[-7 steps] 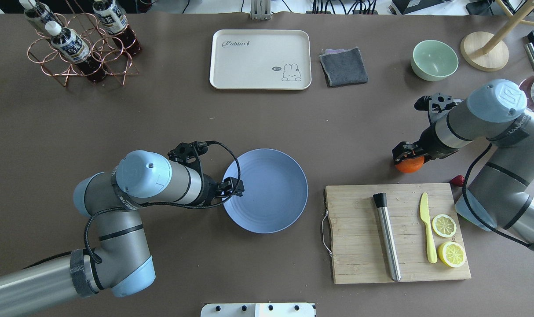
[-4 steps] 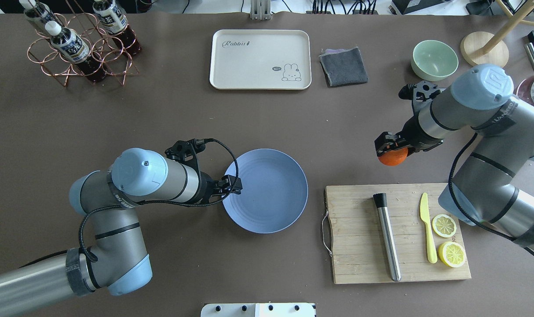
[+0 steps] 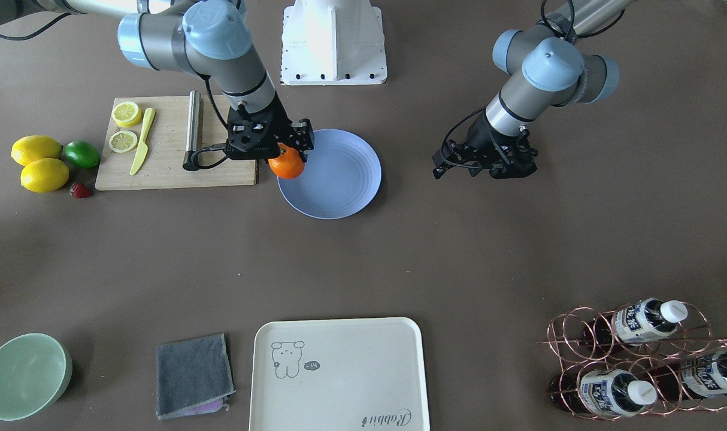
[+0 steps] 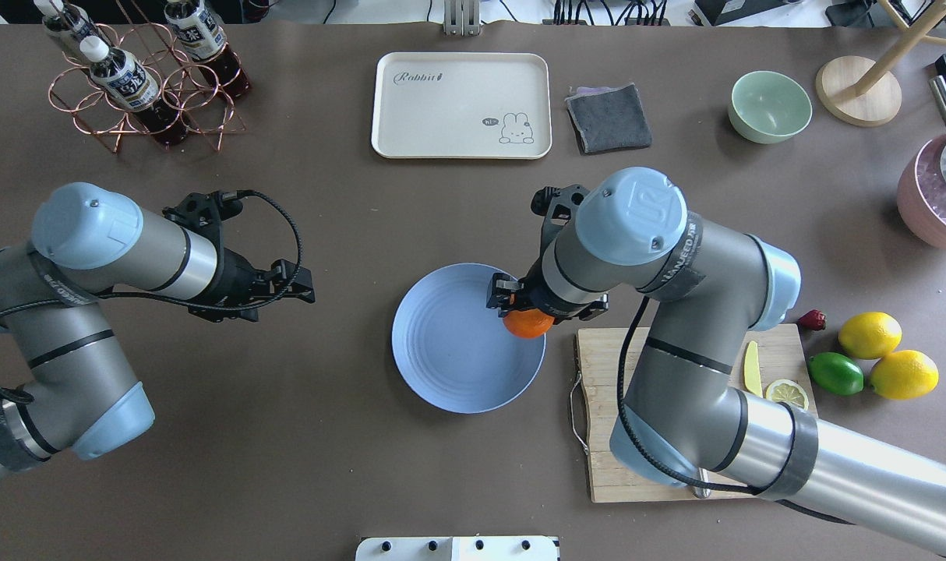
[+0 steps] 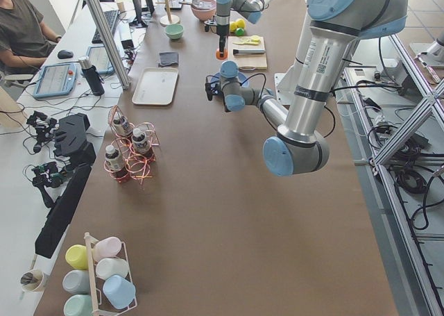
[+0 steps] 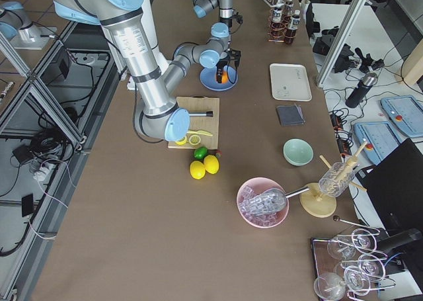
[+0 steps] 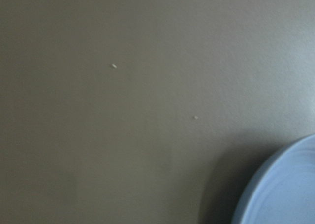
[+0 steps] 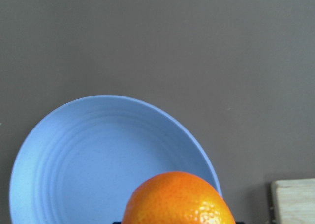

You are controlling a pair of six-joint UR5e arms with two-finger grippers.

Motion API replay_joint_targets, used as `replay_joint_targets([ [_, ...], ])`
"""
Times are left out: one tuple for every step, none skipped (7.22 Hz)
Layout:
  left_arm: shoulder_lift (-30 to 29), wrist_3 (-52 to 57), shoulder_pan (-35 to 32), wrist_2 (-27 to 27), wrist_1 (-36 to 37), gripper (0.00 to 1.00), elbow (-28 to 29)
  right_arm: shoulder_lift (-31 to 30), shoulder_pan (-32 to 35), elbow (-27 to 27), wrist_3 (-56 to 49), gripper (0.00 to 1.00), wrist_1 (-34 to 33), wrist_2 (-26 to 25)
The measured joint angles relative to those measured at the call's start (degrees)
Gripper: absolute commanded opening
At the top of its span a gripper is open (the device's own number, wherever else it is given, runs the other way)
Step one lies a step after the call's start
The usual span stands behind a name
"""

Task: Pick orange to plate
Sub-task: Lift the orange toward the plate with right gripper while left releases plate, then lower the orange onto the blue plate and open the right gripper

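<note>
The orange (image 4: 528, 323) hangs above the right rim of the periwinkle-blue plate (image 4: 450, 351), with my right gripper (image 4: 524, 312) shut on it. From across the table the orange (image 3: 286, 163) sits under the same gripper (image 3: 282, 149), over the plate (image 3: 339, 173) edge nearest the cutting board. The right wrist view shows the orange (image 8: 178, 199) close up with the plate (image 8: 93, 160) below it. My left gripper (image 4: 290, 284) hovers over bare table left of the plate, nothing between its fingers, which seem open. A sliver of the plate (image 7: 283, 189) shows in the left wrist view.
A wooden cutting board (image 4: 598, 436) with a yellow knife (image 4: 751, 370) and lemon slices lies right of the plate. Two lemons (image 4: 870, 335), a lime (image 4: 835, 374) and a strawberry (image 4: 812, 319) sit beyond it. Cream tray (image 4: 461, 105), grey cloth (image 4: 608, 118), green bowl (image 4: 769, 107) and bottle rack (image 4: 142, 78) stand at the back.
My right arm has carried the orange leftward from beyond the cutting board to above the plate's right edge. My left arm has drawn back from the plate's left rim.
</note>
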Motion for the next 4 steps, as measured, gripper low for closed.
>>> replay_joint_targets([
  [2.91, 3.94, -2.23, -1.62, -0.1, 0.97, -0.68, 3.22, -2.75, -3.06, 1.97, 0.0, 0.02, -2.71],
  [4.37, 5.89, -3.77, -2.91, -0.2, 0.97, -1.14, 4.77, -4.38, -5.0, 2.76, 0.0, 0.18, -4.08],
  [4.92, 6.48, -4.48, -3.64, -0.21, 0.97, -1.66, 5.17, -5.18, -5.89, 3.0, 0.0, 0.28, -4.57],
  [5.12, 6.57, -4.76, -3.92, -0.13, 0.97, -2.06, 5.21, -5.5, -6.54, 3.0, 0.0, 0.36, -4.72],
])
